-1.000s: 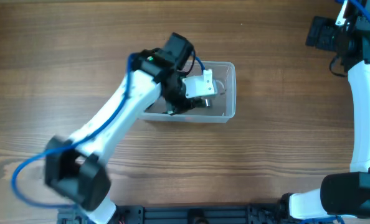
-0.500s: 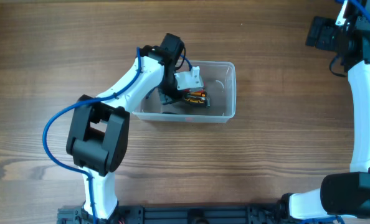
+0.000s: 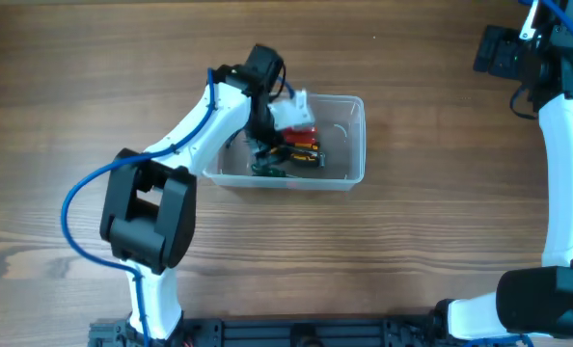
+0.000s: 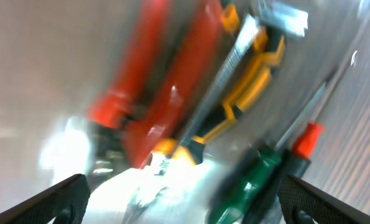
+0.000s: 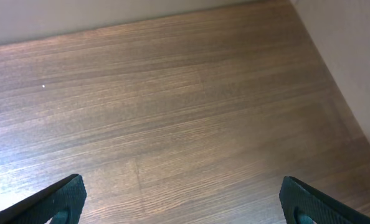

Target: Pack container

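Note:
The container point(image 3: 356, 135), a clear plastic tub, stands mid-table with hand tools lying in it. Red-handled pliers point(image 4: 172, 93), a yellow-and-black-handled tool point(image 4: 247, 93) and a green-handled screwdriver point(image 4: 253, 186) lie close together on its floor. My left gripper point(image 3: 267, 145) hangs inside the tub's left half just above these tools. Its fingers point(image 4: 66, 199) stand wide apart, holding nothing; the left wrist view is blurred. My right gripper point(image 3: 501, 53) sits far off at the table's back right. In the right wrist view it point(image 5: 185, 208) is open over bare wood.
The tub's far right end holds nothing. Wooden tabletop point(image 3: 412, 251) surrounds the tub. The right arm's white link point(image 3: 566, 164) runs along the right edge, and the left arm's base point(image 3: 147, 226) stands at the front left.
My left gripper has opened and let tools go into the tub. The left arm swung back toward the tub's left side. The right arm has not moved.

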### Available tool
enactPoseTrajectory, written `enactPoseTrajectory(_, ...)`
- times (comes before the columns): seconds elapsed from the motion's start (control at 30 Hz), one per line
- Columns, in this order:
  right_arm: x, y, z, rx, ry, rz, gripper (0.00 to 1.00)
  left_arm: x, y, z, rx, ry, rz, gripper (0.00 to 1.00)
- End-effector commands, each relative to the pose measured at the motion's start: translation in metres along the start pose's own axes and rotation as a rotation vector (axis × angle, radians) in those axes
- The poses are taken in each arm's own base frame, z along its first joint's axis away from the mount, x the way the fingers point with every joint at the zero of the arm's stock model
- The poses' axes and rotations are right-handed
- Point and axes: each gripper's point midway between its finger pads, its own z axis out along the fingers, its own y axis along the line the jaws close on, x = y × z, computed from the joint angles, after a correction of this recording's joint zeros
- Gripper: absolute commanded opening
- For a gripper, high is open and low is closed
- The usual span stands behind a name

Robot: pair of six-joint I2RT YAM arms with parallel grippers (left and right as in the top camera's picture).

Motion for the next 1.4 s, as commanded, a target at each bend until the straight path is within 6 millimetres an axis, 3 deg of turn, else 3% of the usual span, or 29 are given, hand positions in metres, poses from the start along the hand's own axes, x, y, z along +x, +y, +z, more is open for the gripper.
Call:
enactPoseTrajectory(0.0, 0.001, 0.002, 0.003, -0.005, 0.006, 0.018, 1.00, -0.080, 0.046, -0.157, -0.294, -0.368, -0.174, 1.00)
enactPoseTrajectory(0.03, 0.001, 0.002, 0.003, -0.005, 0.006, 0.018, 1.00, -0.084, 0.060, -0.189, -0.363, -0.436, -0.293, 1.00)
enactPoseTrajectory(0.07, 0.001, 0.002, 0.003, -0.005, 0.006, 0.018, 1.00, -0.076, 0.082, -0.236, -0.483, -0.522, -0.547, 1.00)
enactPoseTrajectory(0.13, 0.001, 0.002, 0.003, -0.005, 0.006, 0.018, 1.00, -0.046, 0.098, -0.297, -0.604, -0.634, -0.800, 1.00)
enactPoseTrajectory(0.27, 0.001, 0.002, 0.003, -0.005, 0.006, 0.018, 1.00, -0.001, 0.107, -0.343, -0.649, -0.737, -1.018, 1.00)
enactPoseTrajectory(0.43, 0.001, 0.002, 0.003, -0.005, 0.006, 0.017, 1.00, 0.025, 0.114, -0.358, -0.688, -0.746, -1.083, 1.00)
enactPoseTrajectory(1.13, 0.001, 0.002, 0.003, -0.005, 0.006, 0.017, 1.00, 0.024, 0.116, -0.361, -0.686, -0.767, -1.094, 1.00)
enactPoseTrajectory(1.2, 0.001, 0.002, 0.003, -0.005, 0.006, 0.017, 1.00, 0.025, 0.109, -0.373, -0.696, -0.794, -1.086, 1.00)
enactPoseTrajectory(1.37, 0.001, 0.002, 0.003, -0.005, 0.006, 0.017, 1.00, 0.057, 0.078, -0.455, -0.833, -0.970, -1.081, 1.00)
